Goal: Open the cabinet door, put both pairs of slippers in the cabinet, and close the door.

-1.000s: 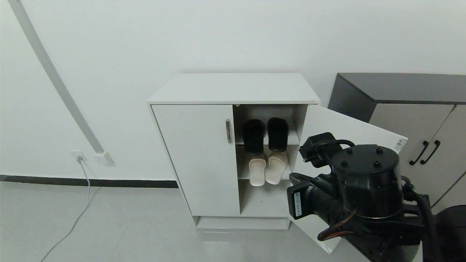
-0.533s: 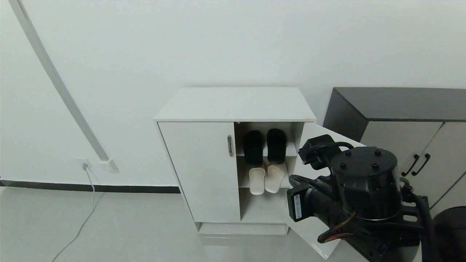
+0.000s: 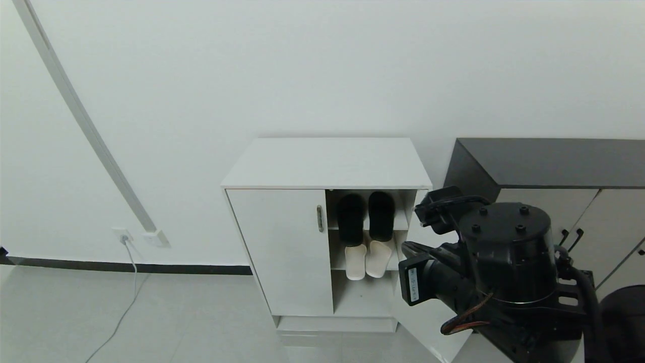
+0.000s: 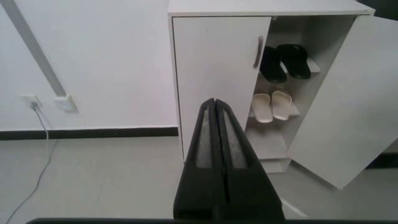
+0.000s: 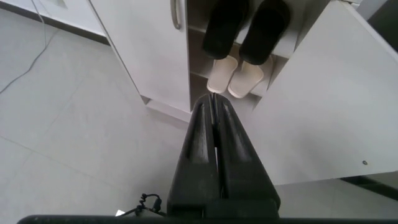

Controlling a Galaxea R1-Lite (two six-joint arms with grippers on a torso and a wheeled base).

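The left gripper point(image 4: 214, 106) is closed on nothing, its 2 fingers pressed flat together. The right gripper point(image 5: 212, 101) is the same, shut and empty. Both hang above the floor point(image 3: 176, 312), well apart from the white cabinet point(image 3: 327, 166) and pointing toward its front.

The cabinet's right door point(image 4: 348, 93) stands wide open, swung out to the near right, while the left door point(image 3: 282, 247) is shut. Inside, the black slippers point(image 3: 351, 217) lie side by side on the top shelf point(image 3: 403, 224). The white slippers point(image 3: 356, 259) lie side by side on the middle shelf point(image 3: 338, 264) just below them. Both pairs have their ends sticking out a little past the shelf edges.

By this layout, 2 of the 3 steps look done: the door is open and both pairs are stored. Only the closing is left. That likely calls for an arm to get round to the outer face of the right door and push it left until it meets the left door. The overhanging slippers may catch the door as it shuts.
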